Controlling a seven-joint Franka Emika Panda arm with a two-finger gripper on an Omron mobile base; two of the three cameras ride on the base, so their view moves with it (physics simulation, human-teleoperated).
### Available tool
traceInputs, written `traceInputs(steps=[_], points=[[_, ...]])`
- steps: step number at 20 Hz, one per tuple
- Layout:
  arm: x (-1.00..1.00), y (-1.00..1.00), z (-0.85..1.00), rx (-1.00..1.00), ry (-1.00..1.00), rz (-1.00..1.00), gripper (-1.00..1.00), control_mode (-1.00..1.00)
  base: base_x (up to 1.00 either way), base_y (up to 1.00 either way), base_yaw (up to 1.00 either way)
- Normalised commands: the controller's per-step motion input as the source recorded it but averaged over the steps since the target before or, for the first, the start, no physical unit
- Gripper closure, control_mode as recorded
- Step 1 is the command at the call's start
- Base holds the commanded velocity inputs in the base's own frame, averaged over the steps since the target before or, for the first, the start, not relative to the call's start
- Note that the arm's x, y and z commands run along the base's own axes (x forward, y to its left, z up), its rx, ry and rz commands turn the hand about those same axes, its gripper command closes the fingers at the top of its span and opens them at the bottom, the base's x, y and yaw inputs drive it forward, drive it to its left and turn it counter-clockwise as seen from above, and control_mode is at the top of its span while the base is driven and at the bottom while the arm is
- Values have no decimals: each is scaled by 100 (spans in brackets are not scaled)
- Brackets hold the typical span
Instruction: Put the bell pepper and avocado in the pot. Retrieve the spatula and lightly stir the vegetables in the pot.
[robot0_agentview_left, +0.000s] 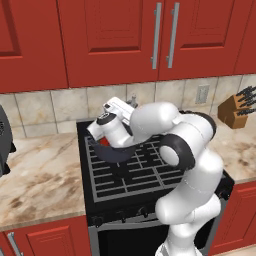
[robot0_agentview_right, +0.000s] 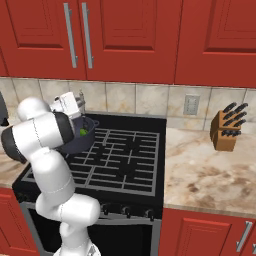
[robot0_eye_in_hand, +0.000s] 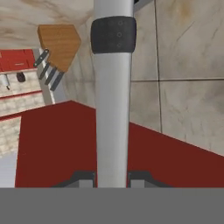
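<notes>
Grey spatula handle pinched between the fingers, held over the pot on the stove

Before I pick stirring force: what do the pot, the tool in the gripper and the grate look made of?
Pot: dark grey-blue, smooth, looks like metal. Tool: pale grey smooth shaft with a matte black band, metal or plastic, can't tell. Grate: grey matte bars, likely cast iron. The gripper is shut on the tool.

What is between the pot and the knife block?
In the right base view, bare grey stove grates and then marble counter lie between the pot and the knife block.
</notes>
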Motion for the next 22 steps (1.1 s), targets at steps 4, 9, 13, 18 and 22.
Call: traceInputs(steps=[4,9,13,18,22], points=[[0,3,0,0,0,-7,100,-100,0,0,0],[0,2,0,0,0,-6,100,-100,0,0,0],[0,3,-3,0,-1,-5,100,-100,0,0,0],[0,0,-13,1,-4,-4,100,-100,0,0,0],[0,0,-11,2,-2,-3,100,-100,0,0,0]])
